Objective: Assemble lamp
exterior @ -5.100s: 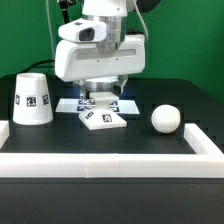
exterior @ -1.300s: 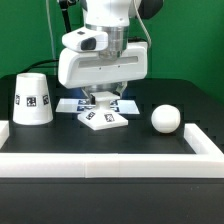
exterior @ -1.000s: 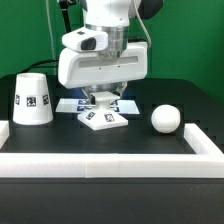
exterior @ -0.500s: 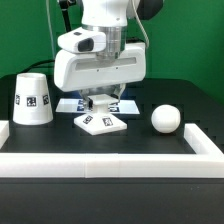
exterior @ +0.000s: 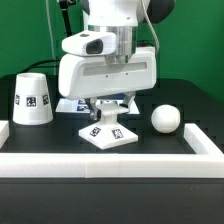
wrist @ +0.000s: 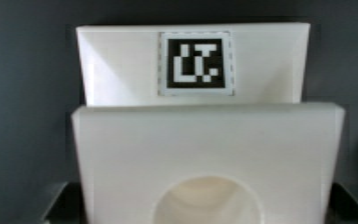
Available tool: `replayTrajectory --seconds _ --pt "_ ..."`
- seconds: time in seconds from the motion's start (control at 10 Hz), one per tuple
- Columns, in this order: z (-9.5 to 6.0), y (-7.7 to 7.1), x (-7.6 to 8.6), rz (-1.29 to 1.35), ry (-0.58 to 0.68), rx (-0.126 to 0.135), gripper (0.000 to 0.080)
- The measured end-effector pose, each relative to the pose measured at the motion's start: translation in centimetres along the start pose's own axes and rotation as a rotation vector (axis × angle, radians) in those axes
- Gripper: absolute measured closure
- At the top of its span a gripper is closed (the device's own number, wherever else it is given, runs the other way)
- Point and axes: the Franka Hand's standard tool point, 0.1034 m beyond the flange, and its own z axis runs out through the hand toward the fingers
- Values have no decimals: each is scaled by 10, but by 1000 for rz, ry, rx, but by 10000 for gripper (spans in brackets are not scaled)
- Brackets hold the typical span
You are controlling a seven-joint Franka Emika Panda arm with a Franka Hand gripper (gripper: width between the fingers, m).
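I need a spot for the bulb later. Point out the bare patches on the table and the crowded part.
Bare: between shade and base; the strip from shade to front rail. Crowded: around the base under the gripper, bulb close by.

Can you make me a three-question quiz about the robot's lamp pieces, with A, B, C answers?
1. How does the shade stand? A. on its side B. wide end up C. wide end down
2. Where is the bulb? A. on the shade B. to the exterior view's right of the base C. on the base
3. What colour is the table? A. red B. black C. yellow
Answers: 1 C, its narrow end points up; 2 B, it sits alone there; 3 B, the top is dark.
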Motion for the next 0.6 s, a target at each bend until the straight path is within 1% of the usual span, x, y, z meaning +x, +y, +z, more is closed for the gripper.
replayTrajectory --seconds 0.3,0.4,0.5,0.6 --pt "0 -2 1 151 5 5 263" --pt "0 -5 3 286 7 11 263" --pt "0 -12 11 449 6 16 263" --pt "1 -16 26 561 9 26 263"
